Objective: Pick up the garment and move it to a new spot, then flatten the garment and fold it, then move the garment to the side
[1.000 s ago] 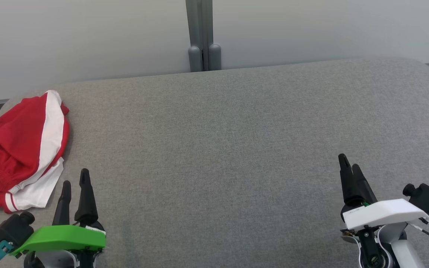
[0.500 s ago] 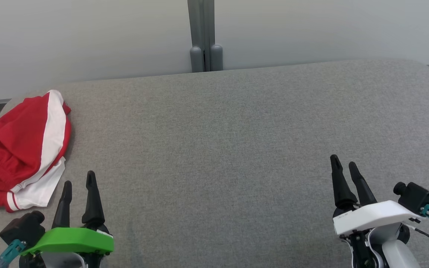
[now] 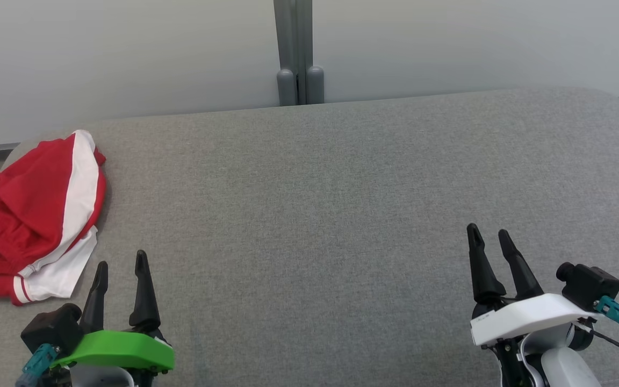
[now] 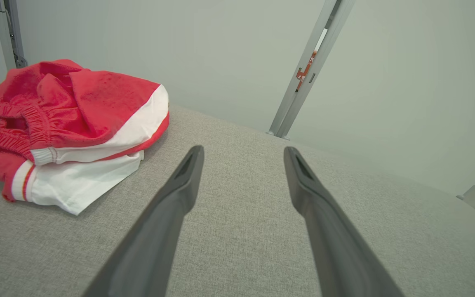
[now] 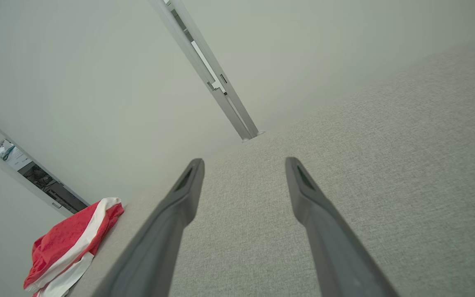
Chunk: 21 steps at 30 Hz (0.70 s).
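Grey fabric worktop (image 3: 309,188), red-and-white garment (image 3: 30,215) bunched at its left end.
Crumpled in a heap near the far-left corner, just ahead and left of the left tool (image 3: 121,259), untouched. Left tool low at the near left, fingers parted and empty; right tool (image 3: 487,230) at the near right, well apart from the garment, fingers parted too, gripping nothing.

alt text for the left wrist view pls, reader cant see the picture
A crumpled red and white garment lies on a grey fabric surface, to the left of the left gripper and not touching it. The gripper is open and empty, pointing across the surface. Behind is a pale wall with a slanted metal post.
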{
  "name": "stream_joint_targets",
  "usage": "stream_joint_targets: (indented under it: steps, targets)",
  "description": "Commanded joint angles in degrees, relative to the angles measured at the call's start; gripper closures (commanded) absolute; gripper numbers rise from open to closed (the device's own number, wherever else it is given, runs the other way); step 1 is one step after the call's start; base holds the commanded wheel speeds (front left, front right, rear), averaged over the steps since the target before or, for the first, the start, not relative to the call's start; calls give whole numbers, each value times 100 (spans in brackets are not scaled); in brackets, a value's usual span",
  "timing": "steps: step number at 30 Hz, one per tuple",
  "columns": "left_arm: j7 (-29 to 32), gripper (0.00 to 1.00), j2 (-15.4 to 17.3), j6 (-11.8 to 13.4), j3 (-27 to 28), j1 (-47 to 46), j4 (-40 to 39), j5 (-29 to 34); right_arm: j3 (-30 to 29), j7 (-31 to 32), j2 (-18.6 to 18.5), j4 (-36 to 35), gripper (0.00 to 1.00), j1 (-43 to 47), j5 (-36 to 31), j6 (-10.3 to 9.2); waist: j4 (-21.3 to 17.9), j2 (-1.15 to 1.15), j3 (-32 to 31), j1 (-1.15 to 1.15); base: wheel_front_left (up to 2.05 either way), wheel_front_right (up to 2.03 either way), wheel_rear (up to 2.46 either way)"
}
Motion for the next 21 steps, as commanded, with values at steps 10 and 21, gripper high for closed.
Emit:
stream_joint_targets:
  steps: [10,21]
  targets:
    - [-169,0,110,101,-52,84,-41,653,-13,-172,-35,-132,0,20,-724,17,25,0,-19,0,0,0,0]
    - [-117,0,201,183,-105,155,-134,1126,-49,-302,-37,-17,0,59,-1335,17,63,0,-59,0,0,0,0]
